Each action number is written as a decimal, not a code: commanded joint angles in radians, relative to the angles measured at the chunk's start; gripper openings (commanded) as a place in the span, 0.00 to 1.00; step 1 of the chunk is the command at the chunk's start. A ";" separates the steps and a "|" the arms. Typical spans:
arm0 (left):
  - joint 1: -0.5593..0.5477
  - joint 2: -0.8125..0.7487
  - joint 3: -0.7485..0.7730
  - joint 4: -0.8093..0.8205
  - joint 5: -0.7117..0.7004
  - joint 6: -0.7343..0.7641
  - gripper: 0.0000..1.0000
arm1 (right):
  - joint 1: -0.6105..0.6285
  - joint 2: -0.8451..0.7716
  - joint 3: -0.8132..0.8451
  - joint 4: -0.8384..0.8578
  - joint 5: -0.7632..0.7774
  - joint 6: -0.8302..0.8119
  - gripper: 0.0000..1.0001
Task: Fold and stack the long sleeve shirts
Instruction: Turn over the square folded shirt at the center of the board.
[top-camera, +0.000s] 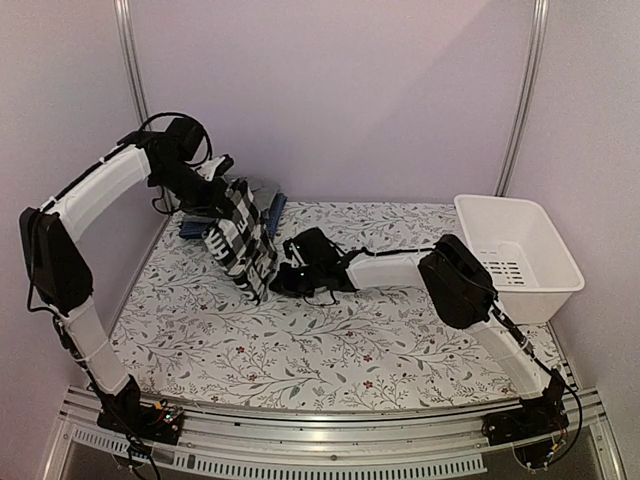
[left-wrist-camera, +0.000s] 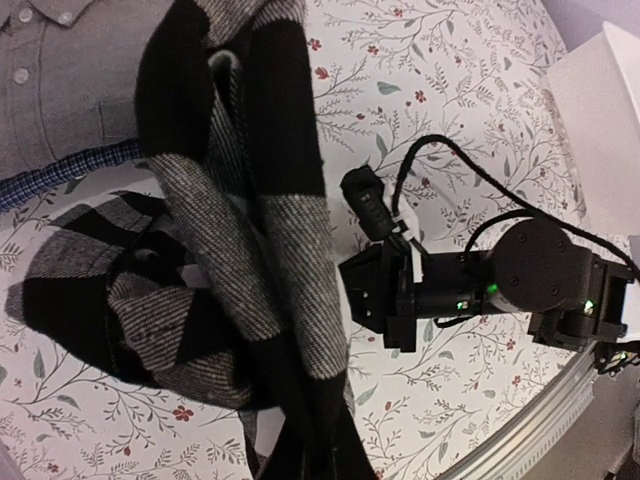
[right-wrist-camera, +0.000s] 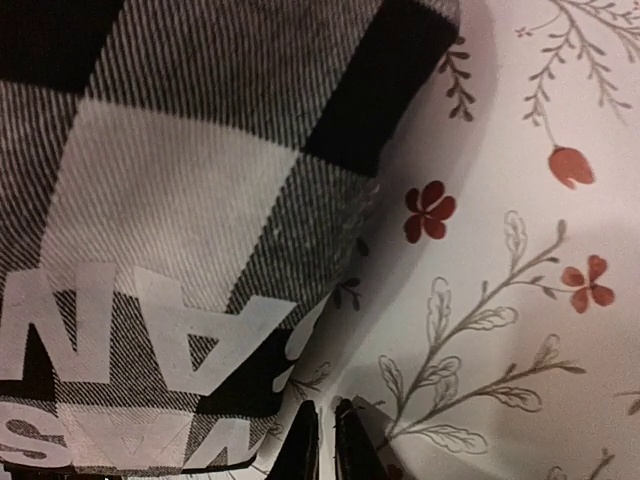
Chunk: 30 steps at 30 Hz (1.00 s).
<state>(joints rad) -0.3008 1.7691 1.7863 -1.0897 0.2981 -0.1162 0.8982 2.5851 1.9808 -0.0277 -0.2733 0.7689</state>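
— Where is the checked shirt (top-camera: 240, 245) sitting?

— It is hanging rather than lying flat. The left pincer (top-camera: 222, 178) is holding its top end up at the back left of the table (top-camera: 300, 350). The cloth is drooping down in a bunched column, with its lower end resting on the table.

— Is the left pincer gripping it firmly?

— The shirt is hanging from it, so it is clamping the cloth. Folds are covering its fingers in the left wrist view, so I cannot tell how narrow the grip is.

— And the right pincer (top-camera: 278, 280)?

— It is lying low over the table, just beside the lower edge of the checked shirt, on the shirt's right side. In its own wrist view the fingertips (right-wrist-camera: 300, 445) are standing almost together with only a thin slit between them. Nothing is showing in that slit. The shirt's hem, carrying white printed letters, is hanging just to their left.

— What about the other shirts?

— The grey shirt (top-camera: 262, 188) is lying behind the checked one, by the back wall. The blue shirt (top-camera: 193, 228) is showing along the grey one's edge, touching it. From the left wrist, the grey shirt's buttons are showing.

— Anything else?

— A white basket (top-camera: 535, 300) is sitting at the table's right edge, well apart from the shirts.
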 joint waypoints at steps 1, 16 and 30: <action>-0.083 0.021 0.049 -0.003 0.008 -0.038 0.00 | 0.052 0.081 0.079 0.079 -0.086 0.065 0.09; -0.220 0.125 0.012 0.085 0.035 -0.135 0.00 | 0.053 -0.077 -0.222 0.105 -0.062 0.044 0.18; -0.427 0.366 0.113 0.270 0.025 -0.346 0.43 | 0.015 -0.906 -0.944 -0.106 0.359 -0.046 0.45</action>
<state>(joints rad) -0.6308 2.0384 1.8423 -0.9428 0.3267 -0.3386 0.9394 1.9049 1.1419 -0.0307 -0.1017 0.7403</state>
